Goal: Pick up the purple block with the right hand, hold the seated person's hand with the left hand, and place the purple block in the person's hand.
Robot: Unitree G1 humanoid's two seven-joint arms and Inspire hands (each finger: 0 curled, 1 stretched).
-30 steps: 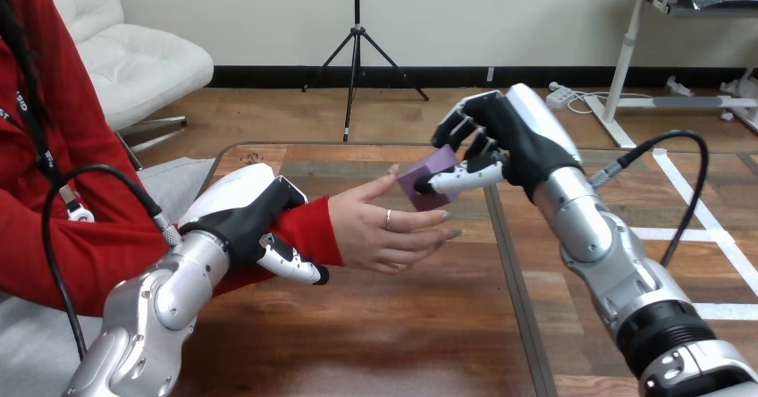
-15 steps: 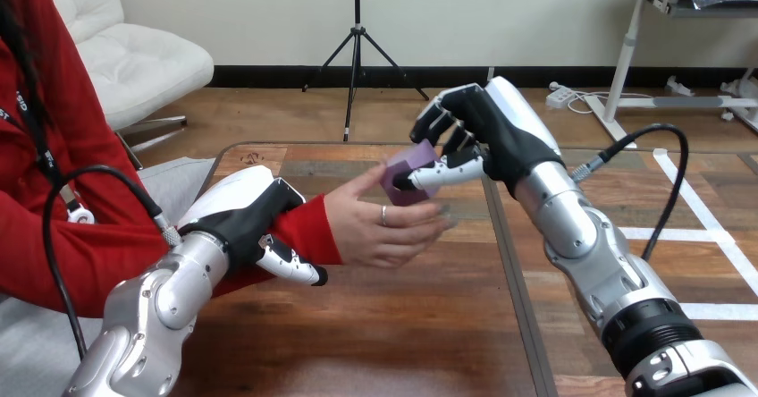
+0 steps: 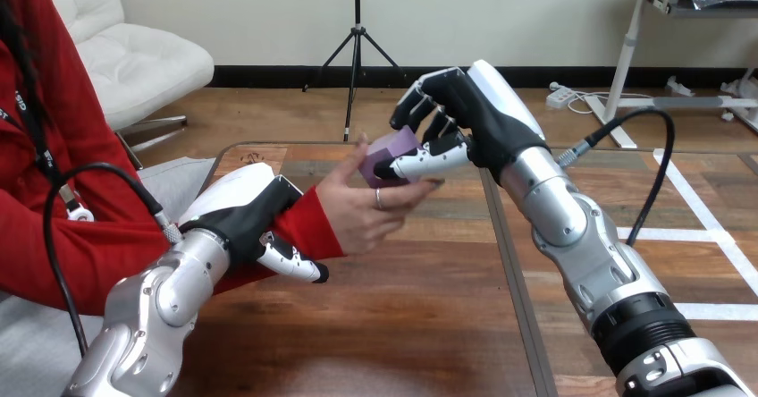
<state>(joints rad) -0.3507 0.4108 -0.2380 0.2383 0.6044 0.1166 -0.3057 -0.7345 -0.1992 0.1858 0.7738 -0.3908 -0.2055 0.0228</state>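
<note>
Right now my right hand (image 3: 478, 120) sits at centre frame, just above the middle, pinching the block (image 3: 386, 157) between its thumb and curled fingers. The block is against the person's hand (image 3: 357, 209), which is turned up and cupped beneath it, one fingertip raised at the block's left side. I cannot tell whether the block's weight already rests on the palm or hangs in my pinch.

At lower left, my left hand (image 3: 243, 214) is wrapped over the red sleeve (image 3: 302, 229) at the wrist, thumb curled underneath, steadying the arm above the table (image 3: 402, 325).

I judge the handover as nearly done, with only the release left, and that is where it can fail. If I open the fingers while the block sits high on the person's fingers rather than in the palm, it may roll off onto the table. My thumb lies across the block's near face, close to the person's fingers, so a careless opening could nudge or catch them. Squeezing harder with the left hand could hurt the wrist, while too light a hold may slide on the fabric.
</note>
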